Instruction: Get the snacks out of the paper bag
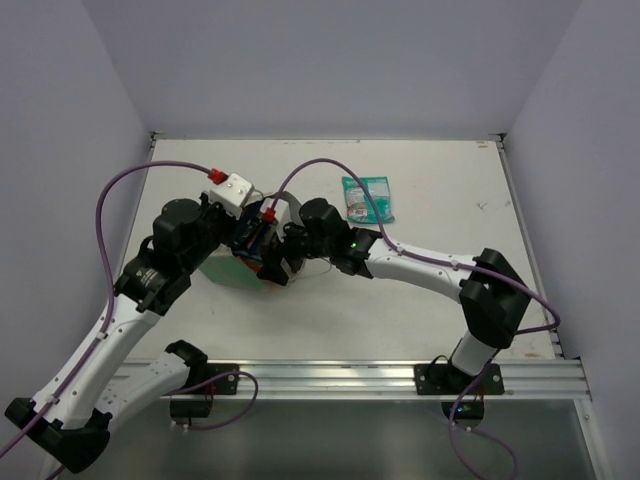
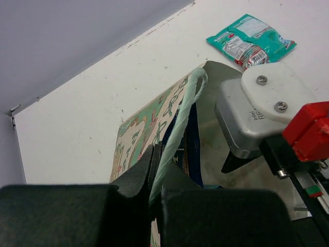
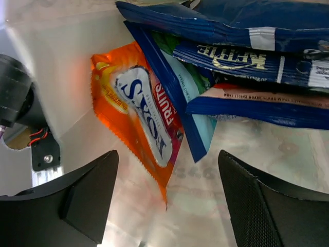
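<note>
My right fingers (image 3: pixel 87 198) stand apart inside the bag (image 3: pixel 61 72), orange packet (image 3: pixel 136 121) just ahead between them; left fingers (image 2: pixel 139 175) clamp its handle (image 2: pixel 180 123).

The left arm (image 1: pixel 120 310) and right arm (image 1: pixel 430 265) bend inward toward each other. The left hand (image 2: pixel 156 172) is clamped shut and the right hand (image 3: pixel 167 157) is spread wide.

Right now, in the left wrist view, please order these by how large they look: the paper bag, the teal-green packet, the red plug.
1. paper bag: largest, though partly hidden.
2. teal-green packet.
3. red plug: looks smallest, but it is nearer the camera and cut by the frame edge, so this rank is unsure.
</note>
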Tool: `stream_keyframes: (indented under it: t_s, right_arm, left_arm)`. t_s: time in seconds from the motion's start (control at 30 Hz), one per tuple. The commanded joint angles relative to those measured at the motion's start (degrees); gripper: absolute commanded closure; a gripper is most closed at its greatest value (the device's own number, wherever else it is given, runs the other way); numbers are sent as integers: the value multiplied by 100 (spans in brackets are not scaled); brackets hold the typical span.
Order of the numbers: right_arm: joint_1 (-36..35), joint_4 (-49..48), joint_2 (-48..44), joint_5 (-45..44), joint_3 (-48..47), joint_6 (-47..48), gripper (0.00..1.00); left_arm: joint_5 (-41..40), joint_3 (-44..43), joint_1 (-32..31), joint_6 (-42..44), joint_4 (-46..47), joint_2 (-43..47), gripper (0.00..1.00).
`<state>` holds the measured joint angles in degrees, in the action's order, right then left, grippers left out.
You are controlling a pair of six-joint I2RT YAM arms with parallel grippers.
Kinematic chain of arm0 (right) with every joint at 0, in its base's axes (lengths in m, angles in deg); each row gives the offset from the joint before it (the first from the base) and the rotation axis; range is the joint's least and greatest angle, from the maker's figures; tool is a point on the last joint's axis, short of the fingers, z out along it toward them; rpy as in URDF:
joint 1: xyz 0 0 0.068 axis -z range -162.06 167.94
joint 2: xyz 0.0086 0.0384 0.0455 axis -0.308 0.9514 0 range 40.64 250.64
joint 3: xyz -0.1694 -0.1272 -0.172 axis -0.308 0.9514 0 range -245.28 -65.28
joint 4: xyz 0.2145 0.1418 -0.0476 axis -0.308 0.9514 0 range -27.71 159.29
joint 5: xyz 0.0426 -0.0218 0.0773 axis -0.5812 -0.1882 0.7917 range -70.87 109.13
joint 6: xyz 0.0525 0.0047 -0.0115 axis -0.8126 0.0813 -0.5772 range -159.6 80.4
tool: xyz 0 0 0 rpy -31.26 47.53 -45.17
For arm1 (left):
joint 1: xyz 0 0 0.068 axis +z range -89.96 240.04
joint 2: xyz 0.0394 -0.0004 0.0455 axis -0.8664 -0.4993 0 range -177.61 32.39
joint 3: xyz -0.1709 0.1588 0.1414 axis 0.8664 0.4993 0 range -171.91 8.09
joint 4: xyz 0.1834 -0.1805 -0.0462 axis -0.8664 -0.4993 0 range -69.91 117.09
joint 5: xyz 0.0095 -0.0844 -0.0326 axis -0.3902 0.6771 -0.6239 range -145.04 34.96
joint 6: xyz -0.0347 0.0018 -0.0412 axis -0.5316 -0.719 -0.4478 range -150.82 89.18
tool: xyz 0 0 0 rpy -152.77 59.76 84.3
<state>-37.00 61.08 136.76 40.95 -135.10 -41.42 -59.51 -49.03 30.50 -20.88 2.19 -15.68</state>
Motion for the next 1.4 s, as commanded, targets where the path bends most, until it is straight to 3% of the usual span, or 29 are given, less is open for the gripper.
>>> stream_keyframes:
  t_s: [0.0,0.27,0.37,0.4,0.47,0.7,1.0,1.37]
  right_arm:
    - [-43,-643,161,252,-224,103,20]
    - [-96,-898,505,542,-348,-72,38]
    - [-96,-828,347,577,-339,-11,68]
    - [-96,-767,277,551,-304,-2,88]
    - [-96,-766,-38,446,-234,-11,100]
    - [-87,-511,-1233,113,-76,103,100]
    - [150,-108,-1921,-371,-286,121,100]
    - [1784,104,-3186,-662,-752,-221,100]
  left_arm:
    - [60,-308,36,-176,223,0,100]
    - [52,-264,36,-308,206,-9,100]
    - [-19,-212,45,-308,179,8,100]
    - [-36,-203,36,-308,179,26,100]
    - [-97,-159,45,-282,162,78,100]
    - [-282,-89,45,-123,47,193,100]
    - [-291,96,53,-97,126,290,100]
    - [-379,210,62,-62,275,246,100]
